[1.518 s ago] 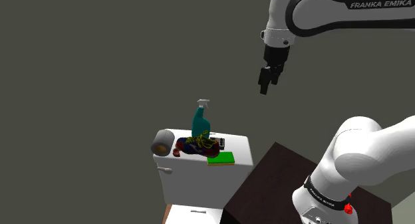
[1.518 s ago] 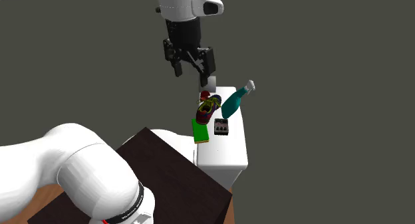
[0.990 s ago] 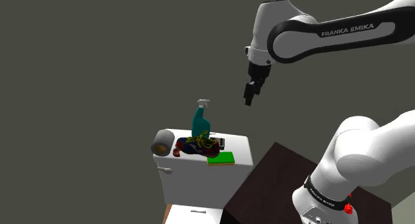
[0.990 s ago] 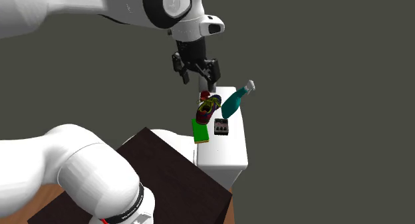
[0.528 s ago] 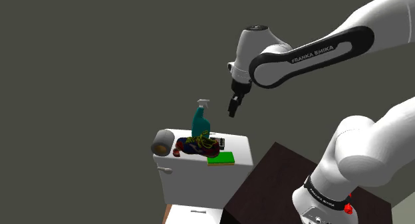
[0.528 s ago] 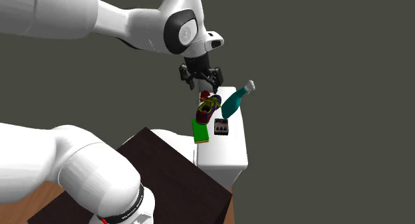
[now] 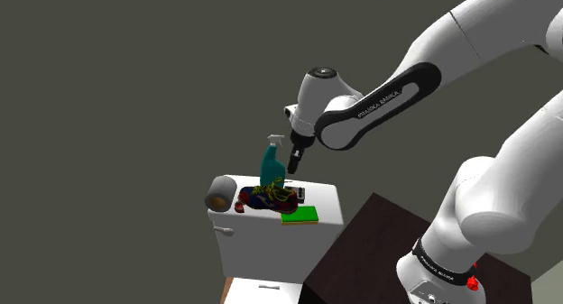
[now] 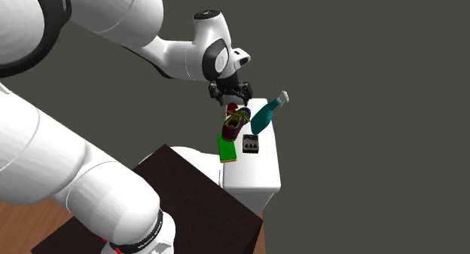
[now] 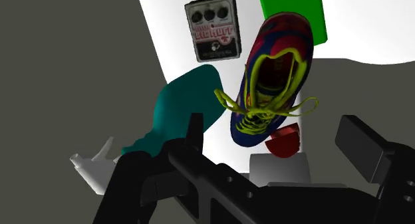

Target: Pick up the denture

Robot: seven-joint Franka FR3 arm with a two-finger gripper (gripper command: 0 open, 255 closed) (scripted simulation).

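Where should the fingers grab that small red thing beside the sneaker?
Probably from straight above. The red denture lies low on the white tank lid, right beside one end of the shoe, so a sideways approach looks crowded. The open fingers would best close across its two free sides, clear of the yellow laces.

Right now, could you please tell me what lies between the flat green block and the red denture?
A blue-and-red shoe with yellow laces lies between them, seen in the wrist view.
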